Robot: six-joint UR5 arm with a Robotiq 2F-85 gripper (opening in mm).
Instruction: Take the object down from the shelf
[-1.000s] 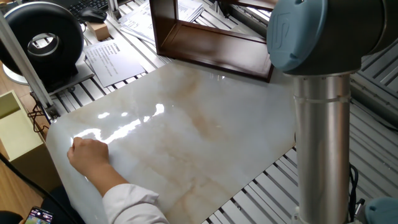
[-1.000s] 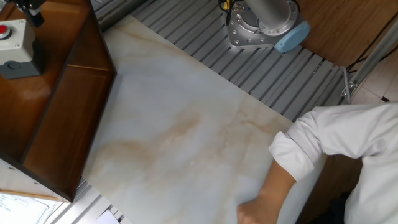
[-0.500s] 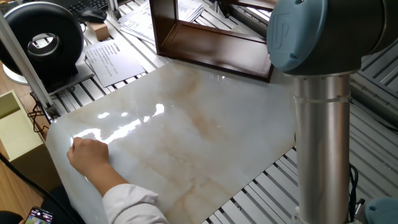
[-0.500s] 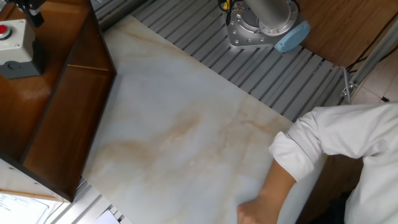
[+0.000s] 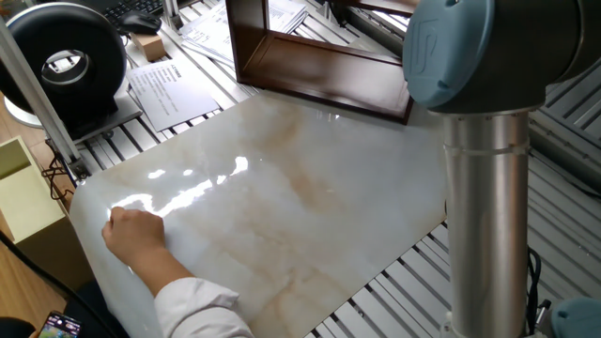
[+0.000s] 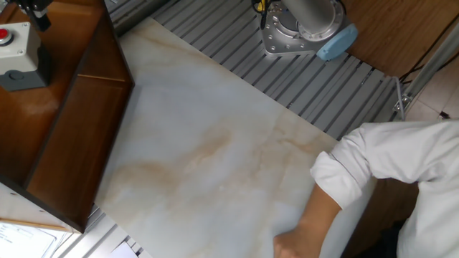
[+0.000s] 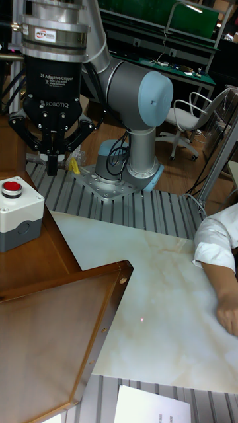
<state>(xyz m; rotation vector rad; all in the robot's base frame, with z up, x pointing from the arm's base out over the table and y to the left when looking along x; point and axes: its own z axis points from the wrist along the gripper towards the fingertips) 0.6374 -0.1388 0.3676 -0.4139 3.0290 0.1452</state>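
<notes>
The Robotiq gripper hangs above the reddish-brown shelf, fingers drawn together. A person's hand rests on the marble sheet.

The tool body reads "2F Adaptive Gripper" — below it "ROBOTIQ".

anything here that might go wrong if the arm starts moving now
1. A person's hand rests curled on the marble sheet, inside the arm's working area; a swing down from the shelf might strike it.
2. The robot's hand hangs just above the shelf top next to the red button box and may knock it.
3. The grey block shows in no view, so any grasp would be blind.
</notes>
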